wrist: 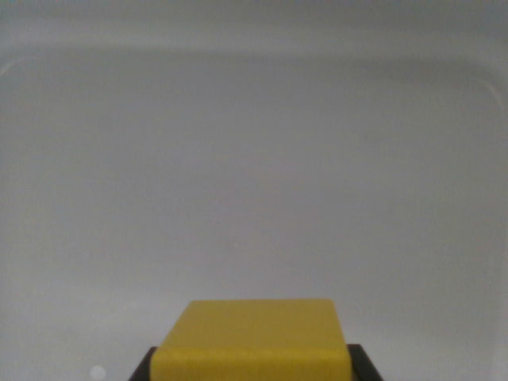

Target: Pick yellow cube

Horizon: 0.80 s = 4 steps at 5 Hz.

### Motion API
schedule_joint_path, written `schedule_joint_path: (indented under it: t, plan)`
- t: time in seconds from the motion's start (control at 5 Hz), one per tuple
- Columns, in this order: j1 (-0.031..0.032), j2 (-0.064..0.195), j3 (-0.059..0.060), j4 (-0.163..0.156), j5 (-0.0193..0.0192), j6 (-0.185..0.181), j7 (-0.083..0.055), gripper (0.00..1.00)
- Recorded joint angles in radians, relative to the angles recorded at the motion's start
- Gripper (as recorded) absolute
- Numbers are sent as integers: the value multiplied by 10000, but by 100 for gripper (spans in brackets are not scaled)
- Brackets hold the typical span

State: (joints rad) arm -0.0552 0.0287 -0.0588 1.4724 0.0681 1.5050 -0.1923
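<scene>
A yellow cube [254, 337] fills the bottom middle of the wrist view, with its top face and front edge showing. My gripper [252, 367] is shut on it. One dark finger [141, 371] presses against its side on the wrist view's left, and the other dark finger [365, 365] presses on the wrist view's right. No gap shows between either finger and the cube. The cube's lower part and the fingertips are cut off by the bottom edge of the picture.
Behind the cube lies a pale grey-white tray floor [254, 175]. Its raised rim [238, 55] with rounded corners runs along the top. A small white spot [97, 371] marks the surface at the bottom left.
</scene>
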Motion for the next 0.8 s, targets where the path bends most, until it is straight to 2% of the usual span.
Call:
schedule_joint_path:
  t: [0.2,0.8]
  plan:
    - [2,-93,-6,179,-18,272,25,100]
    - [3,-168,-10,323,-33,490,45,100]
